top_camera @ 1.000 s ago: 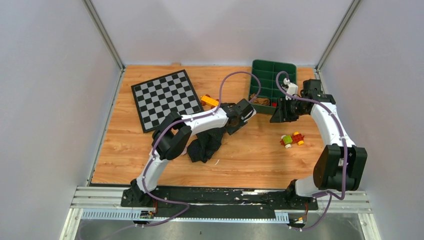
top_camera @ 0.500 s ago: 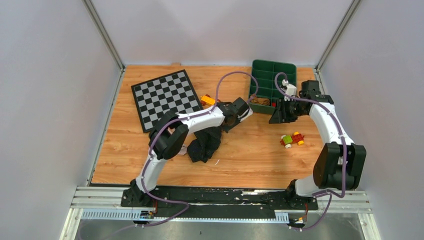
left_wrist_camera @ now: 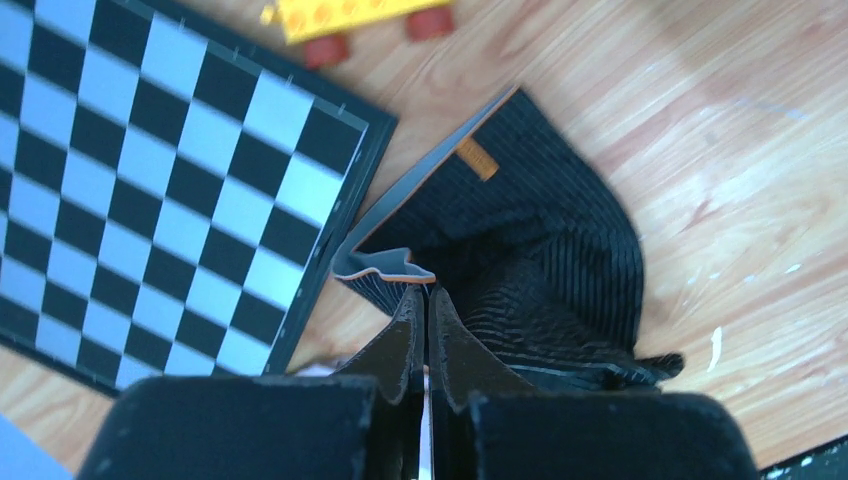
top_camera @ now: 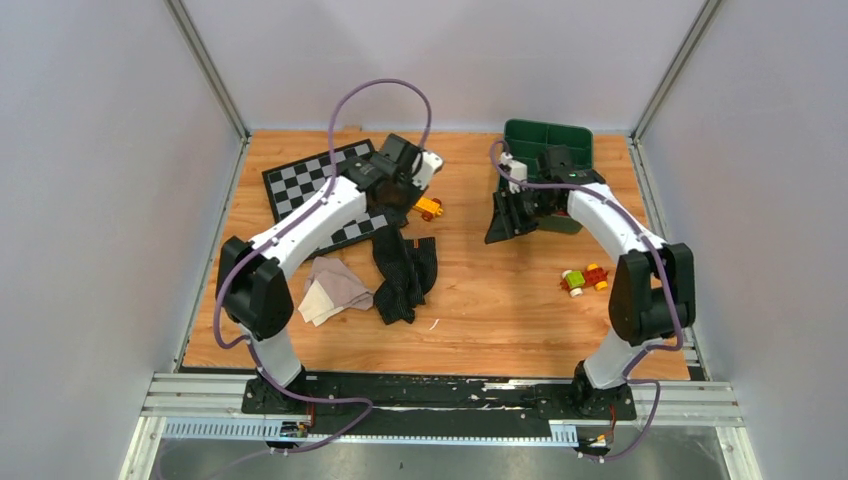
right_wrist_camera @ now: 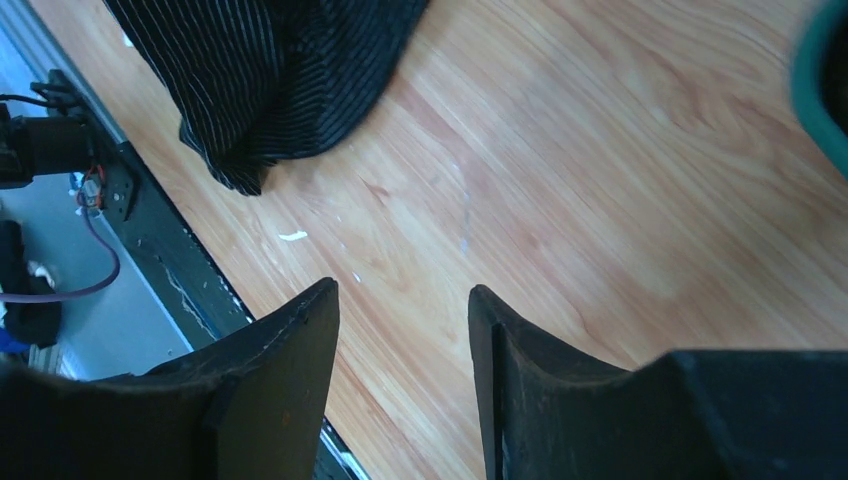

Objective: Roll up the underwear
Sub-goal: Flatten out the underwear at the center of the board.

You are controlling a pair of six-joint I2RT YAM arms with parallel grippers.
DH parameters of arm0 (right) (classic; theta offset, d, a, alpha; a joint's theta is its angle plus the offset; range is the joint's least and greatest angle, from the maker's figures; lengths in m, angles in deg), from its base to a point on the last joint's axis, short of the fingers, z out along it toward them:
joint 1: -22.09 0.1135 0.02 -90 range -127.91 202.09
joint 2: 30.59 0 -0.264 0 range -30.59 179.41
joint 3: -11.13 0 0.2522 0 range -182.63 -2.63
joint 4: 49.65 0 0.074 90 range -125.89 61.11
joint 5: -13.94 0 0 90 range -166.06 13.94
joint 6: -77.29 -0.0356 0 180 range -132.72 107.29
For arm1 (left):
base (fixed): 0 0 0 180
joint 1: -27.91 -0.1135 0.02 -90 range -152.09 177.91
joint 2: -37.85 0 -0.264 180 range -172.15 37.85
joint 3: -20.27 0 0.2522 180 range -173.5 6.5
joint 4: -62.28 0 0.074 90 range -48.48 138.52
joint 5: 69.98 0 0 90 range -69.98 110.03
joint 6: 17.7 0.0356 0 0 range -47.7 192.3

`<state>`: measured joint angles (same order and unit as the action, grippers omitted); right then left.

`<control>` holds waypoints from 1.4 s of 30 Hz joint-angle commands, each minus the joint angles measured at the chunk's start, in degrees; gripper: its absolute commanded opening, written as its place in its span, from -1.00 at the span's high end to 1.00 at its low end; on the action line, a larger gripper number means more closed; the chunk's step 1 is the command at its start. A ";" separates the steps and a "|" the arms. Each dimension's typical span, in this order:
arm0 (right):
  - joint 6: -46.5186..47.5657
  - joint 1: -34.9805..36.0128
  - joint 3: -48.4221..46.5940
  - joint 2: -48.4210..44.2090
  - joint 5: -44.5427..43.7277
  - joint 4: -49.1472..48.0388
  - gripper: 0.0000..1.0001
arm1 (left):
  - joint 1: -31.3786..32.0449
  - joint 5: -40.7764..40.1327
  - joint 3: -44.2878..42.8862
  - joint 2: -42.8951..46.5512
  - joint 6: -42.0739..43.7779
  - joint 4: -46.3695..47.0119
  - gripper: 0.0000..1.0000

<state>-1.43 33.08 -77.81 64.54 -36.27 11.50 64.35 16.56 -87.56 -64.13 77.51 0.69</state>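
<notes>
Soft, even overhead light fills the top view, and the arms cast only faint, short shadows on the table (top_camera: 520, 320). In the left wrist view, pale glare washes the wood at upper right. The black underwear (left_wrist_camera: 540, 230) is sharp, the left tool (left_wrist_camera: 425, 300) dark and blurred. The right tool (right_wrist_camera: 403, 295) is equally dark and soft-edged.

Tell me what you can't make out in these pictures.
Whether the left claw grips the black underwear: left wrist view, its shut fingertips cover the contact.
What the green tray holds: top view, the right arm covers its front; right wrist view, cut off by the edge.
Whether the tan pile is one garment or two: top view, too small.
</notes>
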 commanded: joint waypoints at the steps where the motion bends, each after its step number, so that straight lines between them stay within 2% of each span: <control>1: -5.68 6.16 -4.04 5.88 1.84 -5.98 0.04 | -4.60 2.54 4.51 3.92 -0.13 -4.90 1.00; 3: -7.08 9.53 -6.23 9.25 -0.09 -7.31 0.13 | -6.36 2.92 6.56 5.46 -0.14 -4.75 1.00; 6: -10.82 15.74 -10.72 12.77 -14.94 -8.13 0.12 | -7.95 2.50 8.69 6.95 0.21 -4.39 1.00; 11: -16.84 21.95 -19.08 20.73 -19.22 -8.87 0.09 | -8.76 1.16 10.51 8.69 0.68 -4.14 1.00; 19: -21.18 23.77 -23.59 27.21 -28.69 -9.78 0.23 | -10.42 -0.80 9.86 8.10 -1.14 -3.73 1.00; 29: -18.20 25.33 -27.23 32.57 -29.87 -11.11 0.24 | -11.22 -0.46 10.27 8.37 -1.63 -3.54 1.00; 38: -15.15 26.07 -28.89 36.63 -35.38 -11.83 0.25 | -11.66 -1.08 11.26 7.89 -1.35 -2.97 1.00; 40: -13.93 26.57 -28.05 37.12 -36.37 -12.05 0.35 | -11.78 -1.23 11.18 7.72 -1.11 -2.98 1.00; 42: -12.50 27.14 -27.31 37.57 -36.30 -11.94 0.60 | -12.04 -1.36 11.22 7.56 -1.10 -2.90 1.00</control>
<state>-18.02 58.41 -105.65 98.99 -69.44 0.62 52.73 15.29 -76.34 -57.98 76.44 -3.55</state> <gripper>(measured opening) 0.284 0.007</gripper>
